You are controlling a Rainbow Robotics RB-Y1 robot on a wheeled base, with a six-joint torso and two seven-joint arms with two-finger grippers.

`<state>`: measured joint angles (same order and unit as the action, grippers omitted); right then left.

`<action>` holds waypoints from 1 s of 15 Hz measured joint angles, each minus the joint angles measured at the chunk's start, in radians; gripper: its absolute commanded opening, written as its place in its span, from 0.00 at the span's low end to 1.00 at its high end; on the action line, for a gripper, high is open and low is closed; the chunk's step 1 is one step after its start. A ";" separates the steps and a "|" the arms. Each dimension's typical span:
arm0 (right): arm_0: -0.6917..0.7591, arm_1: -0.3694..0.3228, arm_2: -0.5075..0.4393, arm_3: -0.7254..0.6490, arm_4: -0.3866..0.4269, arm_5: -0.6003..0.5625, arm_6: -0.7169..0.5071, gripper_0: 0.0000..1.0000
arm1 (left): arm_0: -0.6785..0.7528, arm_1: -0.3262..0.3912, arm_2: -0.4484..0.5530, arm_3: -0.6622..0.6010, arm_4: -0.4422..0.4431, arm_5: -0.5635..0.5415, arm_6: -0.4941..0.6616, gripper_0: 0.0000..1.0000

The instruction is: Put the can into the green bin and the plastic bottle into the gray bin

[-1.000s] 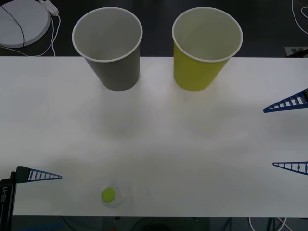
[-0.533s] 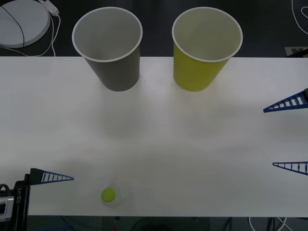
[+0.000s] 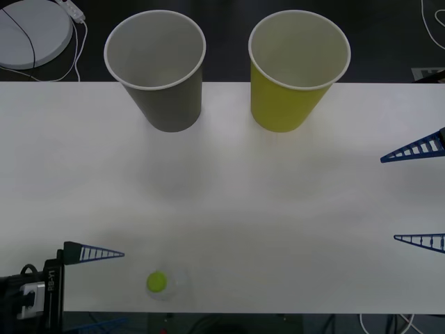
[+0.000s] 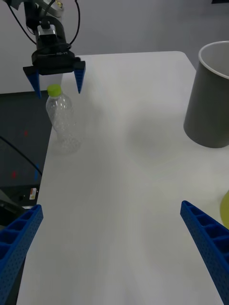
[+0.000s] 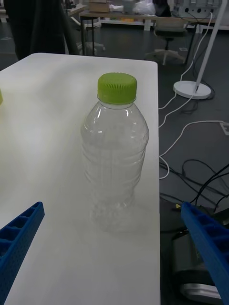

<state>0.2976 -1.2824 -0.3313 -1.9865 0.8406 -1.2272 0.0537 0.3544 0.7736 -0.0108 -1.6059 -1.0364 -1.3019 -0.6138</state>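
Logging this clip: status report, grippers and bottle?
Left gripper open, lined up on the upright clear plastic bottle with lime-green cap at the table's near edge. Right gripper open, idle at right. Path to dark gray cup-shaped bin unobstructed.

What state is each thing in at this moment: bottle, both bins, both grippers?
plastic bottle: upright near the table's near edge, capped, not gripped.
gray bin: upright at the far side, nothing visible inside.
green bin: upright beside it, nothing visible inside.
left gripper: open, just short of the bottle.
right gripper: open, at the table's right edge, holding nothing.
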 measured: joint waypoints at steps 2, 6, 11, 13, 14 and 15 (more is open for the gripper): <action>0.000 0.000 0.000 0.000 0.000 0.000 0.000 1.00 | -0.010 -0.007 -0.023 0.000 0.000 0.010 0.001 1.00; 0.000 0.000 0.000 0.000 0.000 0.000 0.000 1.00 | -0.026 -0.031 -0.057 0.000 -0.001 0.020 0.002 1.00; 0.000 0.000 0.000 0.000 0.000 0.000 0.000 1.00 | -0.044 -0.069 -0.084 0.000 -0.012 0.029 0.004 1.00; 0.000 0.000 0.000 0.000 0.000 0.000 0.000 1.00 | -0.051 -0.089 -0.086 0.000 -0.024 0.033 0.007 1.00; 0.000 0.000 0.000 0.000 0.000 0.000 0.000 1.00 | -0.055 -0.097 -0.089 0.000 -0.029 0.035 0.008 1.00; 0.000 0.000 0.000 0.000 0.000 0.000 0.000 1.00 | -0.060 -0.105 -0.090 0.000 -0.037 0.036 0.008 1.00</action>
<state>0.2976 -1.2824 -0.3313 -1.9865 0.8406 -1.2272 0.0537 0.2949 0.6684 -0.1010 -1.6058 -1.0732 -1.2659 -0.6054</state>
